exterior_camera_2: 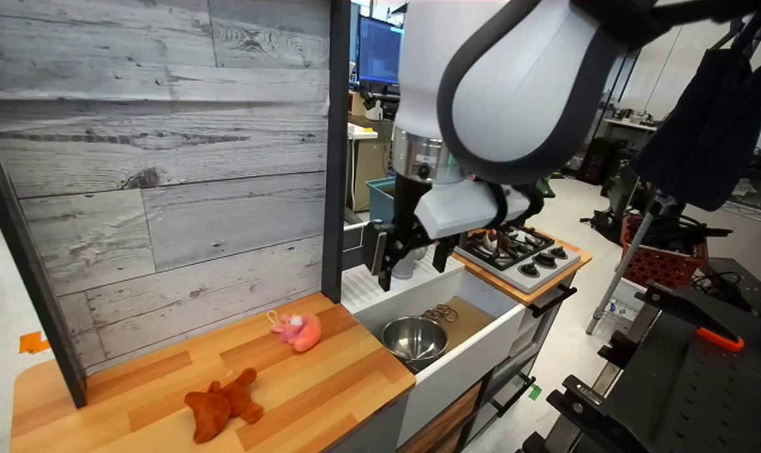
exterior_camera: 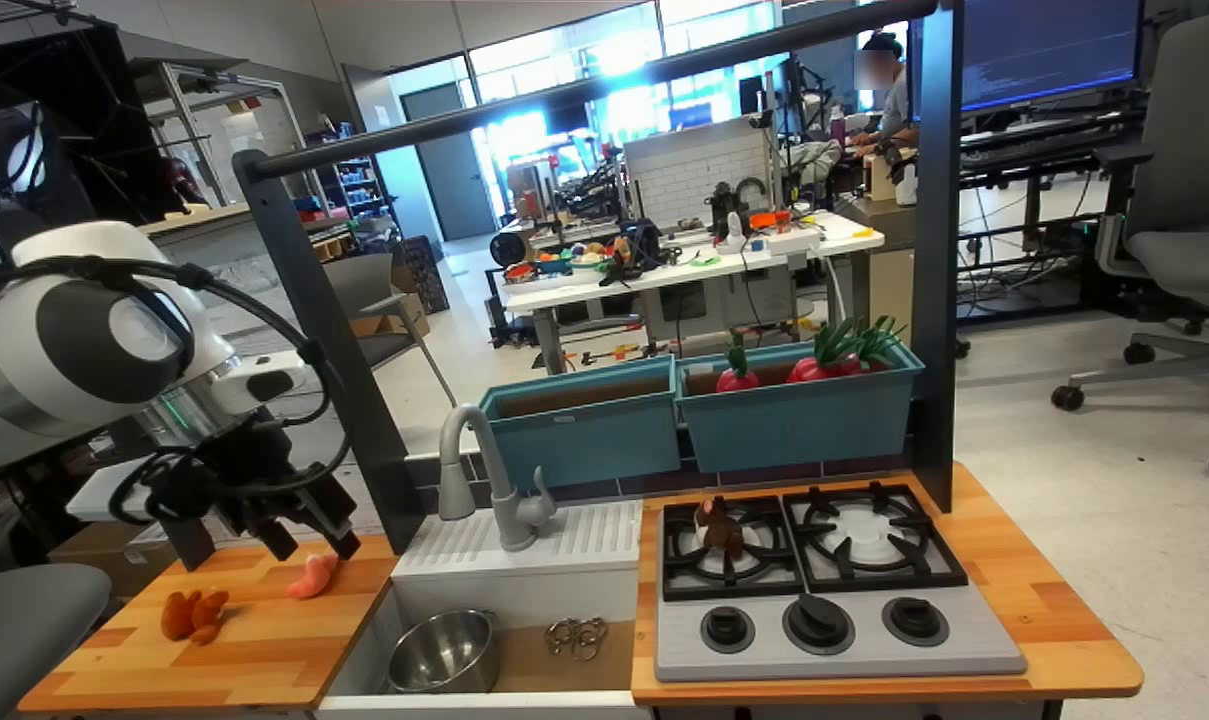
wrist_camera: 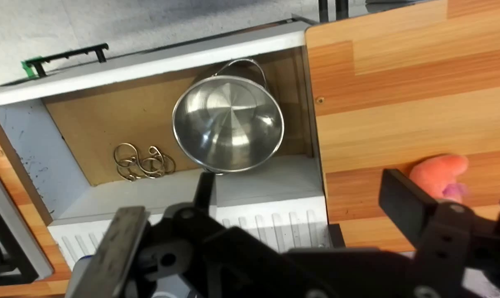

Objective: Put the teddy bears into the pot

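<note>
The end effector [exterior_camera_2: 413, 270] hung in the air, its jaws parted wide. An orange-brown plush toy [exterior_camera_2: 219, 409] and a pink plush toy [exterior_camera_2: 304, 333] lay apart on the wooden surface [exterior_camera_2: 330, 380] beside the sink [wrist_camera: 150, 69]. The shiny metal pot [wrist_camera: 229, 124] sat inside the sink, near a few curled metal hooks [wrist_camera: 141, 163].

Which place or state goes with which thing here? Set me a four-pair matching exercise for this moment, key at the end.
Things
1. pot
2. orange soft toy
3. brown toy
4. gripper

Places or states
A. on the stove
B. open, holding nothing
C. on the wooden counter, apart from the pink toy
D. in the sink, empty

Pairs: 1-D; 2-C; 3-A; 4-B
</note>
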Robot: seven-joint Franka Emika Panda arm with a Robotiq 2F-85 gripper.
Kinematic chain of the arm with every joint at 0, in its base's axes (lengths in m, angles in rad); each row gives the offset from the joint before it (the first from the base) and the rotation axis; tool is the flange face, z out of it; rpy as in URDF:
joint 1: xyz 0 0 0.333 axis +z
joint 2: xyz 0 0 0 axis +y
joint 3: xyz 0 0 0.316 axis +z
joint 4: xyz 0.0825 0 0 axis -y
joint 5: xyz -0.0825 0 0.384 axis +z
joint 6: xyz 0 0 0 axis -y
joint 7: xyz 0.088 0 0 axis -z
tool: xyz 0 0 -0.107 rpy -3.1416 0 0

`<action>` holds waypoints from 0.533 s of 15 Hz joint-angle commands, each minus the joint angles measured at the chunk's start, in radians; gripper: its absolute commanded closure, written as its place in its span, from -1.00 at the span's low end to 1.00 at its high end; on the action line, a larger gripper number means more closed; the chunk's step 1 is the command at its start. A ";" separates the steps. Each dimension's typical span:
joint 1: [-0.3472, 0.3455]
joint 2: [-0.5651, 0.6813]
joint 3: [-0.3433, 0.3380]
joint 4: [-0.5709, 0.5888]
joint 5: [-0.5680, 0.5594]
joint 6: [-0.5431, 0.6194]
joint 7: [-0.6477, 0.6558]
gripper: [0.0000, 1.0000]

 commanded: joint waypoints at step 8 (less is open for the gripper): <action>-0.254 -0.090 0.242 -0.111 0.204 0.107 -0.386 -1.00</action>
